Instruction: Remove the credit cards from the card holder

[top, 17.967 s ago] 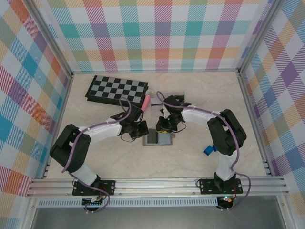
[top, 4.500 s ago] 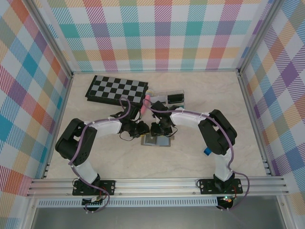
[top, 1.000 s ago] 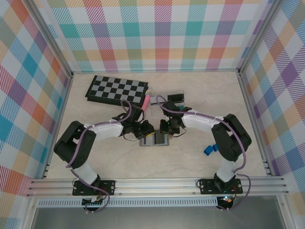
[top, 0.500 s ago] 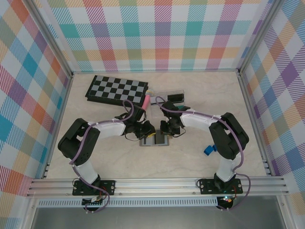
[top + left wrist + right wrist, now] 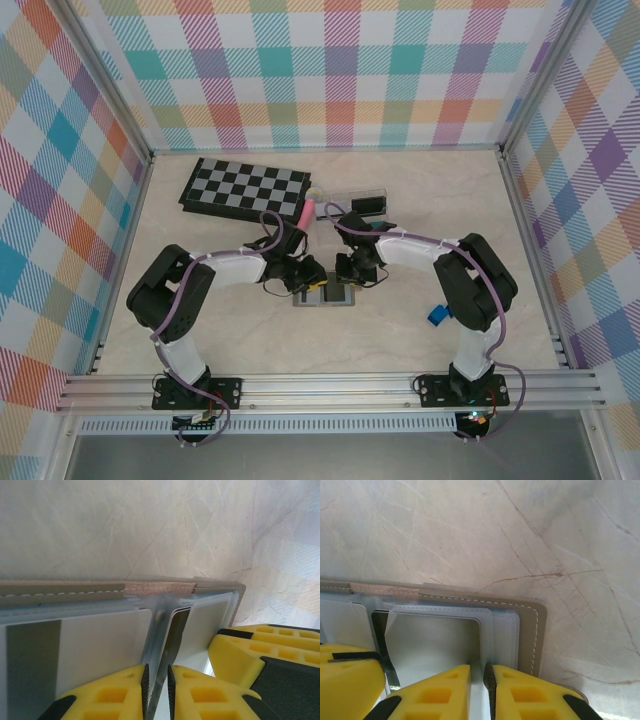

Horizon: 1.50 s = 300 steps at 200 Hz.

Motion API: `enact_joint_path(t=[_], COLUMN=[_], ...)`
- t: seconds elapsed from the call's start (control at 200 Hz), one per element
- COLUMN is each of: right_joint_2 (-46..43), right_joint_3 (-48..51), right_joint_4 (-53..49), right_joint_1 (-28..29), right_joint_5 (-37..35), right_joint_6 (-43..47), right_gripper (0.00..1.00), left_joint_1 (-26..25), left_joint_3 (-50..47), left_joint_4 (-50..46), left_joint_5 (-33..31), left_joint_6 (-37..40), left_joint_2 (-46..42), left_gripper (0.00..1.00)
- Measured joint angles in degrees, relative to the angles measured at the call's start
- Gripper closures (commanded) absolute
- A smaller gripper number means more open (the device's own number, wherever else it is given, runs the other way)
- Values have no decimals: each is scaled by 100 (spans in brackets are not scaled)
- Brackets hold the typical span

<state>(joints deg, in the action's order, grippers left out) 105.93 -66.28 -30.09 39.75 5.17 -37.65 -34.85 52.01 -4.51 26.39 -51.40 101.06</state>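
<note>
Card holder (image 5: 326, 295): laid open and flat near the middle of the table (image 5: 220, 340), between both grippers.
Credit cards (image 5: 100, 645): seen seated in the clear pockets; none is seen lying out on the table.
Left gripper (image 5: 157, 680): part open and opening, over a thin edge at the holder's middle fold; card or sleeve cannot be told.
Right gripper (image 5: 483, 676): narrowed, part open over the right panel's pocket edge.
Progress: judged early; every card is left to be drawn out.

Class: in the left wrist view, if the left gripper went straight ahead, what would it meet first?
Probably the stitched edge band of the card holder, just ahead of the left gripper; table lies beyond. Depth unclear.
</note>
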Motion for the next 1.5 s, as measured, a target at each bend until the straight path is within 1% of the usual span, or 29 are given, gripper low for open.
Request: enact_joint_path(t=[0.255, 0.555, 0.69, 1.155, 1.5], right_joint_2=[22, 50, 103, 216, 227], right_joint_3=[-22, -59, -129, -273, -280], right_joint_4=[0, -31, -107, -247, -232], right_joint_1=[0, 0, -11, -48, -87], right_joint_5=[9, 24, 26, 48, 90], right_joint_6=[-2, -2, -2, -7, -50], right_gripper=[81, 81, 81, 81, 81], left_joint_1=[0, 2, 20, 245, 426], left_joint_3=[39, 42, -24, -498, -686], left_joint_4=[22, 26, 197, 1054, 1088], left_joint_5=[81, 146, 240, 721, 754], left_joint_6=[2, -2, -57, -284, -155], left_joint_2=[81, 90, 90, 87, -184], left_gripper=[80, 83, 83, 95, 100])
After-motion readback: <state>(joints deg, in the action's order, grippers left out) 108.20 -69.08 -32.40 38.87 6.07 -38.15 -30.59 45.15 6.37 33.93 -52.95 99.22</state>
